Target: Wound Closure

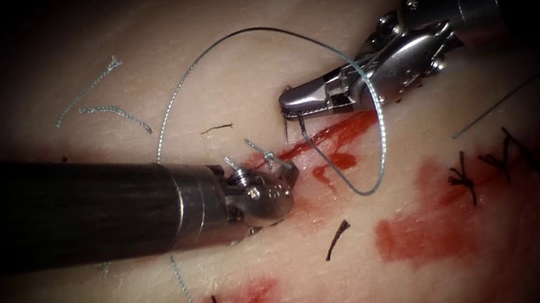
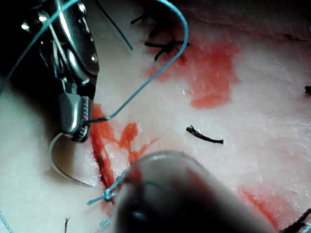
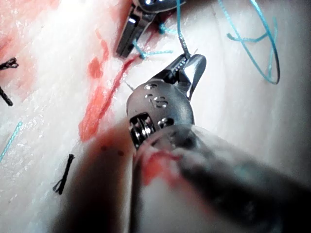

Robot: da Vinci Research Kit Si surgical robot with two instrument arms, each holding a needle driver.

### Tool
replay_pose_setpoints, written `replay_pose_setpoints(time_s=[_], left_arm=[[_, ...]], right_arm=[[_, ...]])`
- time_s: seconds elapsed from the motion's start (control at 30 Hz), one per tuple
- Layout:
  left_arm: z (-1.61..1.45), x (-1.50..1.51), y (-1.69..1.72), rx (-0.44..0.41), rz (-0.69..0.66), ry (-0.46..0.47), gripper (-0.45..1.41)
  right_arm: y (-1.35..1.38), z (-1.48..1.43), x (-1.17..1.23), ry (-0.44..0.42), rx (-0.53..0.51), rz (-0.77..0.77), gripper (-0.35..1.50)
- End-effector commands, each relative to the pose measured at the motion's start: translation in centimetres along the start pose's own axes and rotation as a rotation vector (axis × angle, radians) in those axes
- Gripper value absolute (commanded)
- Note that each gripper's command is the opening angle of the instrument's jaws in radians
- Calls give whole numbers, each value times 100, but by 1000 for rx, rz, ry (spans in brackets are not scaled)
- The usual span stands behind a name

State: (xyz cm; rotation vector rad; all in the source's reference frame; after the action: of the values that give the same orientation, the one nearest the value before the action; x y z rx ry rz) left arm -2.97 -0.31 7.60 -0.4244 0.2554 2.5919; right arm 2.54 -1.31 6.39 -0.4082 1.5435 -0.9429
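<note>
Endoscope view: right end effector shut, just far of the cut in the tissue. Left end effector low at the cut's left end, beside a small knot. Cannot tell what it holds. Big loop of thread lying around both.

Left wrist view: needle gripped near its thread end, tip down near the cut's left edge. Cannot tell if in the tissue.

Right wrist view: same tight grip.

Probably best to hold firm, turn along the curve, and keep the loose loop from snagging.
</note>
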Motion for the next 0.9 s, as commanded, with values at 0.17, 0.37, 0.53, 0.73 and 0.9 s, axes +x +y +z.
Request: replay_pose_setpoints(time_s=[0.17, 0.37, 0.53, 0.73, 0.9], left_arm=[[13, -6, 13, -27, 44, -51, -45], [14, -7, 12, -29, 45, -53, -45], [14, -7, 10, -30, 45, -53, -45], [13, -7, 9, -32, 45, -53, -45], [13, -7, 9, -33, 45, -53, -45]], right_arm=[[11, 6, -6, 5, -24, 95, -35], [13, 5, -9, 42, -13, 174, -35], [14, 5, -12, 78, -1, 249, -35], [14, 6, -16, 125, 41, 292, -35], [14, 7, -12, 62, 47, 131, -35]])
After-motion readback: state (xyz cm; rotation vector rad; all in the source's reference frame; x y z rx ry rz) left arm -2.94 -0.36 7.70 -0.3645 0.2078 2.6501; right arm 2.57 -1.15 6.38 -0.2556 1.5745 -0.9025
